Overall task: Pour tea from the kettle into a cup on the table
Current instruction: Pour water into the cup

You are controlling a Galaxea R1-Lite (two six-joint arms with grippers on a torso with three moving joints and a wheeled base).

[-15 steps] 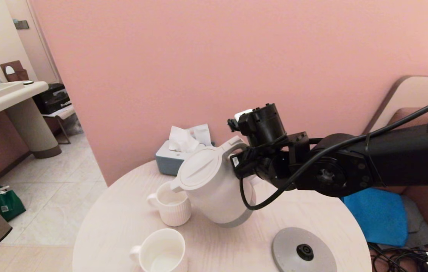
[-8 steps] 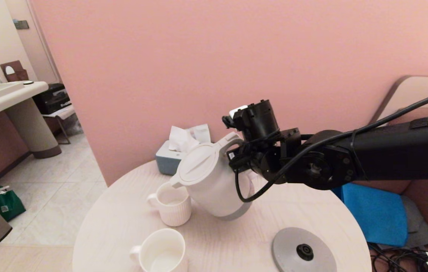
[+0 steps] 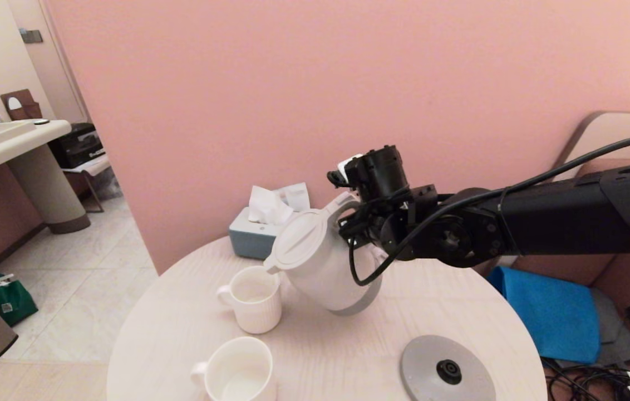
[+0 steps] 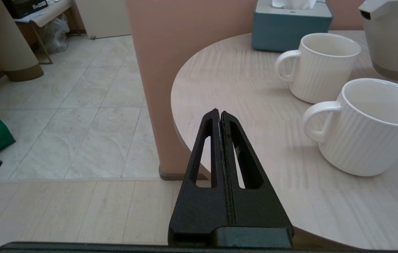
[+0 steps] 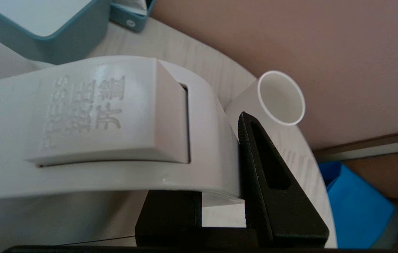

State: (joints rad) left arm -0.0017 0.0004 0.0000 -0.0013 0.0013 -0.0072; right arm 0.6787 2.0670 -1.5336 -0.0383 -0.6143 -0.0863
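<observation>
Head view: the right gripper (image 3: 357, 220), jaws clamped on the handle of the kettle (image 3: 323, 262), holds it tilted above the table (image 3: 348, 356) with the spout over the far cup (image 3: 251, 298), so pouring is in hand; next, tip the kettle further.

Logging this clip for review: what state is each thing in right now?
kettle: lid shut, lifted, tilted, spout over the far cup
far cup: upright on the table
near cup: upright
kettle base: bare, flat on the table
tissue box: tissue sticking out
right gripper: shut on the kettle handle
left gripper: shut, empty
</observation>
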